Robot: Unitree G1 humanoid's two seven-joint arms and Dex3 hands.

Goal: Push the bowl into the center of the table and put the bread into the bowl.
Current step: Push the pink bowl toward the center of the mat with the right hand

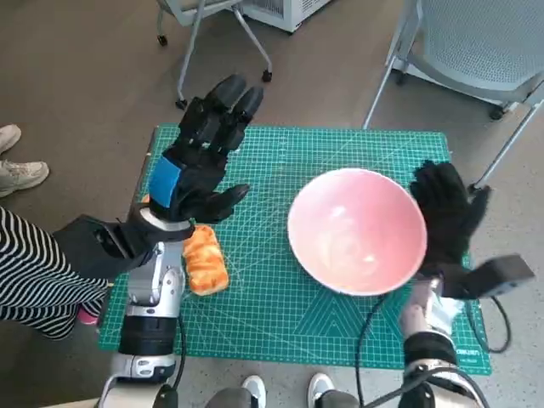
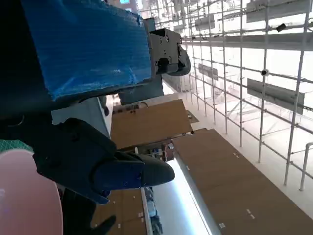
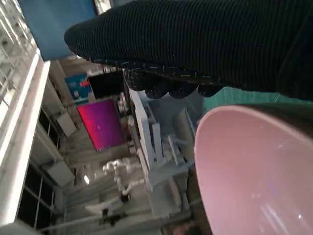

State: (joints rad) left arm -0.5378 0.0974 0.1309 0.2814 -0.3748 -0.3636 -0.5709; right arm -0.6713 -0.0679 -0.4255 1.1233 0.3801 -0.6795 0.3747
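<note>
I judged the push was the step in hand: press flat and low on the rim so the wide pale-pink bowl slid left without tipping. It sat right of the worktop's centre. My right hand stood open against its right rim. My left hand hovered open above the golden bread loaf at near left.
</note>
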